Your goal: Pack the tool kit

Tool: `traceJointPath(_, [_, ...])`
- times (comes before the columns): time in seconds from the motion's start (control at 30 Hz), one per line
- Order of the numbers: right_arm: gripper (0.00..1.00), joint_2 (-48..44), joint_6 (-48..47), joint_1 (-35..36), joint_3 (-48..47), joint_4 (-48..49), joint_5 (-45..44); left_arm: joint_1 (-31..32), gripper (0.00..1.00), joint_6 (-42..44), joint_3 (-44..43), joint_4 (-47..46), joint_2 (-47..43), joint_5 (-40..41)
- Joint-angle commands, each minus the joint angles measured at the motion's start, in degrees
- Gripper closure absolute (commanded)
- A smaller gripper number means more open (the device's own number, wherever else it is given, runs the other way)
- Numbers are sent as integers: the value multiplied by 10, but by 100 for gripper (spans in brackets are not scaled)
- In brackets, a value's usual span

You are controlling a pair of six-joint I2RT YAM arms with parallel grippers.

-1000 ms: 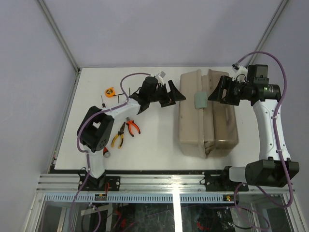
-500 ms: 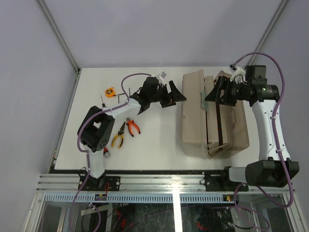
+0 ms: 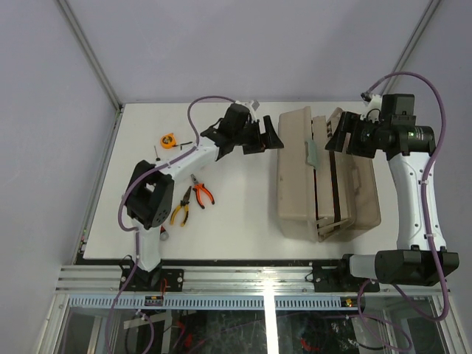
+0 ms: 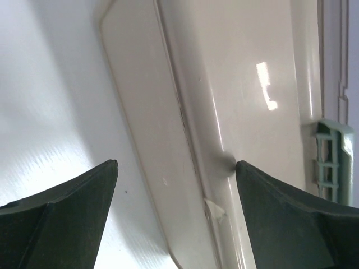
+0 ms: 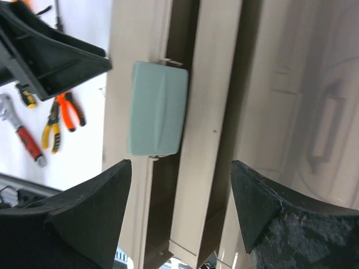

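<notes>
The glossy beige plastic toolbox (image 3: 293, 177) lies right of centre on the white table (image 3: 236, 214), its translucent brown lid (image 3: 360, 184) ajar. The left jaws gape beside its rounded left wall. The right jaws gape over the blocky pale-green latch (image 5: 157, 109).

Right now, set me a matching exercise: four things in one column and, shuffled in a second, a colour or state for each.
Things:
1. latch
2. tape measure
3. wrench
4. left gripper

Descriptions:
A. open, facing the toolbox
B. red handle
C. pale green
D. orange

Pairs: 1-C, 2-D, 3-B, 4-A
</notes>
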State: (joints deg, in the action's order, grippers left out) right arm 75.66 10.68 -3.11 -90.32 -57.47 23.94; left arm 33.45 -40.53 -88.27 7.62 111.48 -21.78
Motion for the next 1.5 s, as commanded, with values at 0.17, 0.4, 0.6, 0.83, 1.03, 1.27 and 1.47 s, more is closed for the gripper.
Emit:
traceJointPath(0.17, [21, -25, -20, 0, 1, -20, -143, 1, 16, 46, -213, 106, 83, 48])
traceJointPath(0.4, [20, -54, -25, 0, 47, -23, -171, 4, 16, -13, -302, 36, 149, 2])
traceJointPath(0.6, [19, -60, -22, 0, 60, -26, -187, 15, 16, -28, -382, -3, 206, -28])
traceJointPath(0.83, [20, -61, -13, 0, 68, -31, -213, 24, 16, -12, -412, 6, 235, -18])
traceJointPath(1.03, [21, -54, -33, 0, 91, -26, -268, 13, 15, 1, -358, 11, 202, -14])
traceJointPath(1.27, [26, -38, -52, 1, 111, -2, -308, 3, 15, 9, -306, 13, 160, -15])
traceJointPath(1.47, [34, -33, -87, 1, 116, 2, -358, -5, 15, 3, -285, 20, 146, -20])
